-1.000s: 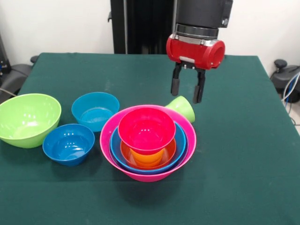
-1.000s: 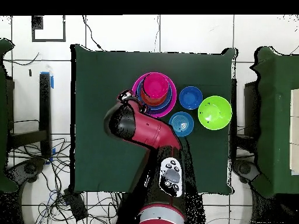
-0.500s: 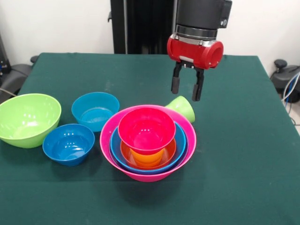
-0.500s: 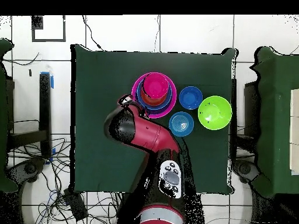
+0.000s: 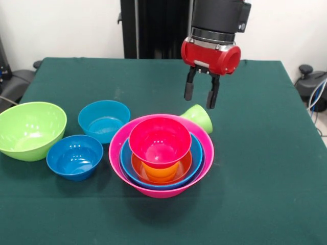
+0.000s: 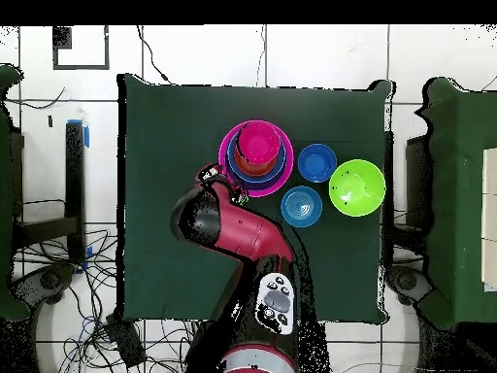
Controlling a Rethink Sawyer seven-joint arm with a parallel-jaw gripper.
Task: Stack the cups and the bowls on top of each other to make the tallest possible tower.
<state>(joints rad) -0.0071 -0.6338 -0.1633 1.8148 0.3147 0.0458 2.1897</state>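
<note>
A green-covered table (image 5: 286, 168) stands on white tiled floor (image 6: 320, 58) before a pale wall (image 5: 61, 25).

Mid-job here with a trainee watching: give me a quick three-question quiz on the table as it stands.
1. True or false: the gripper holds the lime green cup.
2. Which bowl sits topmost in the tower? A red-pink B teal C purple
3. How many bowls stand loose beside the tower?

Key:
1. False; open, above the cup, which lies tipped behind the big pink bowl.
2. A, the red-pink bowl.
3. Three: lime green bowl, teal bowl, dark blue bowl.
</note>
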